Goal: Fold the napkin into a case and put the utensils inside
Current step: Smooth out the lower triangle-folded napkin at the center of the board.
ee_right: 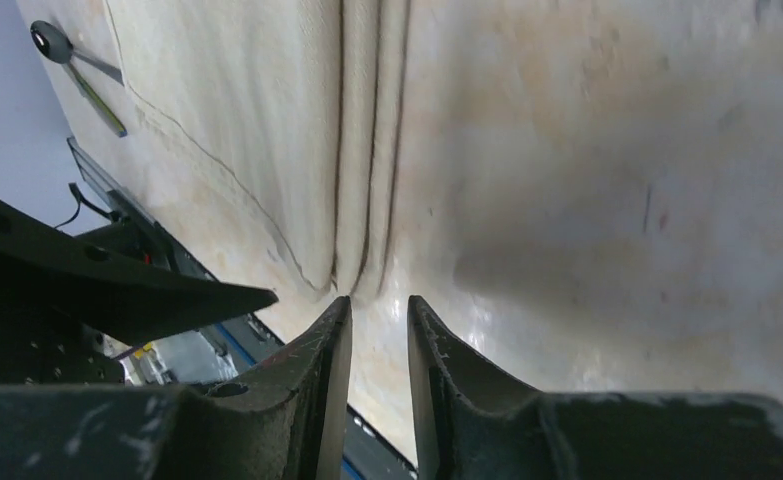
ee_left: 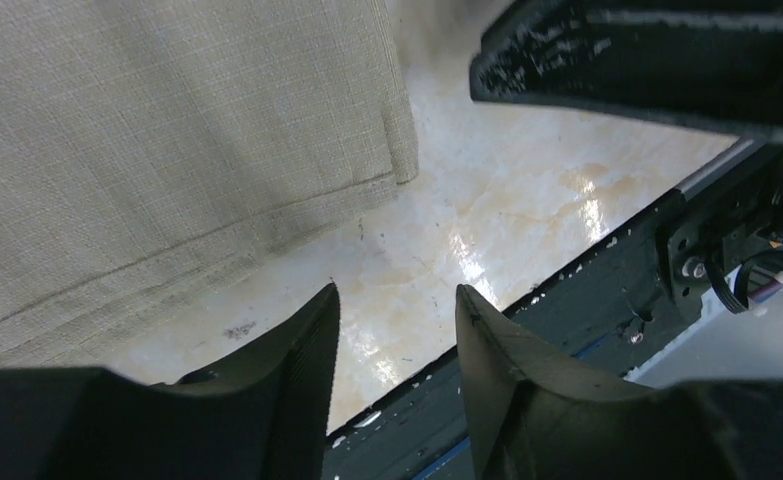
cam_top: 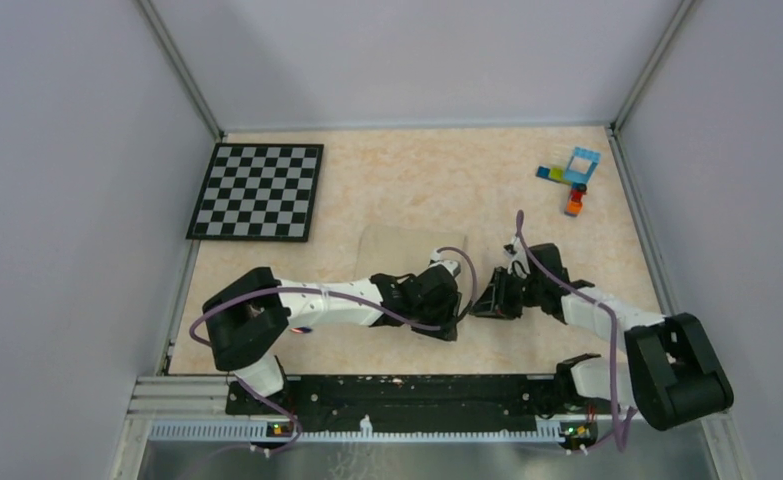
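Cloth first: the napkin (cam_top: 404,248) lies flat on the surface (cam_top: 417,170), not yet a case by my reading, with the chequered board (cam_top: 257,190) off its far left corner. I have both arms low at the napkin's near edge, I judge so that each can take a corner for the fold. The left gripper (ee_left: 397,305) is spread with nothing between its fingers, just off the napkin's near corner. The right gripper (ee_right: 379,310) has its fingers only narrowly apart, also empty, with its tips just short of the napkin's side edge. The overhead camera gives me the layout, but the arms cover the napkin's near edge there, so I cannot judge contact from it. The wrist cameras fill that gap. The left one shows the weave and the corner lying flat. The right one shows a doubled ridge along the napkin's edge, hem or fold I cannot tell. It also shows the utensils (ee_right: 95,100), among them a black-bowled spoon (ee_right: 45,40), on the bare surface beyond the napkin's opposite side; I cannot make them out from above.
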Controlling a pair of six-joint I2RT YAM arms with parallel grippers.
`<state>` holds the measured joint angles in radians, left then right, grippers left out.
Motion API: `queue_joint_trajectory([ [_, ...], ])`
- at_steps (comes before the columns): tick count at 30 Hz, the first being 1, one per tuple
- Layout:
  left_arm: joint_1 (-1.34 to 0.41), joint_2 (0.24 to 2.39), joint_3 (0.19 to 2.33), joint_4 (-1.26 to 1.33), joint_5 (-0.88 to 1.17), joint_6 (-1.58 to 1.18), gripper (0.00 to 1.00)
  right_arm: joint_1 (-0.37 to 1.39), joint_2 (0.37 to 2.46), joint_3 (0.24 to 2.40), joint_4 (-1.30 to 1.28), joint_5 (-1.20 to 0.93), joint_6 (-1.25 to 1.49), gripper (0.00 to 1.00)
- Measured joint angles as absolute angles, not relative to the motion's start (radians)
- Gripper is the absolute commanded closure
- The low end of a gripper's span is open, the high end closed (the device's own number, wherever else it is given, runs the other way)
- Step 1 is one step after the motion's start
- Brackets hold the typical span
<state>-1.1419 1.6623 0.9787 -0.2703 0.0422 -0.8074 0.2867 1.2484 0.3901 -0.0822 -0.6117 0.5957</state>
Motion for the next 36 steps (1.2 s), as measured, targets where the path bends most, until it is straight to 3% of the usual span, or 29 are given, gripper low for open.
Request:
queue_joint_trajectory([
  [5,-1.17,1.673,1.007,-0.278,-0.035,-0.81,0.59,0.288,1.127,0.328,-0.127,-0.625,0.605,0.71],
  [9,-1.184,1.718,1.074,-0.319,-0.097,-0.805,0.58,0.288,1.118,0.3,-0.086,-0.665,0.62,0.71],
  [17,-1.187,1.81,1.209,-0.382,-0.152,-0.772,0.69,0.305,1.198,0.246,0.026,-0.744,0.659,0.81],
  [32,-1.187,1.857,1.231,-0.451,-0.196,-0.74,0.67,0.311,1.347,0.236,0.208,-0.791,0.699,0.82],
  [36,-1.187,1.858,1.233,-0.452,-0.196,-0.736,0.72,0.312,1.355,0.236,0.23,-0.791,0.704,0.87],
])
